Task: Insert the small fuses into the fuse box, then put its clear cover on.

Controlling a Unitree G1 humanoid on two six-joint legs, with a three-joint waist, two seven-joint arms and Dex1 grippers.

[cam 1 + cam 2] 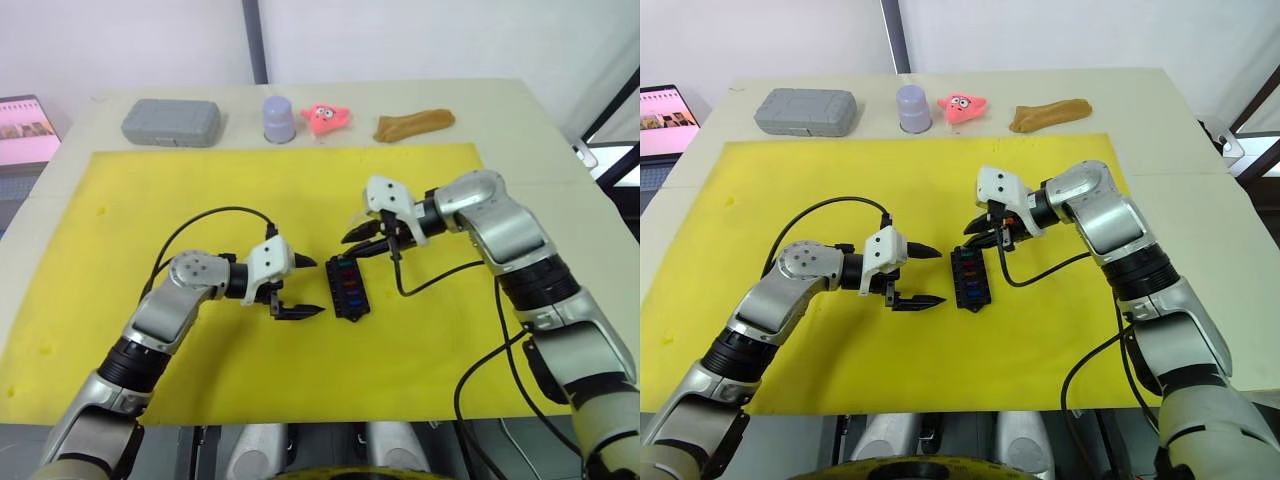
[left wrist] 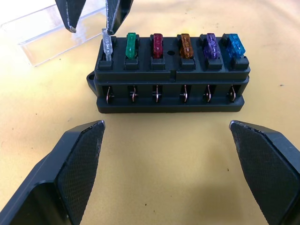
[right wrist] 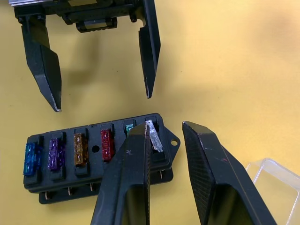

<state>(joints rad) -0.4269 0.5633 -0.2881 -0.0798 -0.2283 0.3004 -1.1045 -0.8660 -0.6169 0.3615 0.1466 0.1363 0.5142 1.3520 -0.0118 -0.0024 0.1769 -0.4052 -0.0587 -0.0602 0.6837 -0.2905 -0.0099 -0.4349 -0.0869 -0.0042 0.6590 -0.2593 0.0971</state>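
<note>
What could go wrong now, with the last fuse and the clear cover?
The clear fuse stands taller than the five seated fuses in the fuse box; the right pincer opening now may leave it half in. The clear cover lies close behind that pincer and could get knocked. The left pincer is open beside the box.

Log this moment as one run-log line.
fuses: five seated, clear one at end slot | right gripper: open beside it | left gripper: open, facing fuse box | clear cover: off, on mat
</note>
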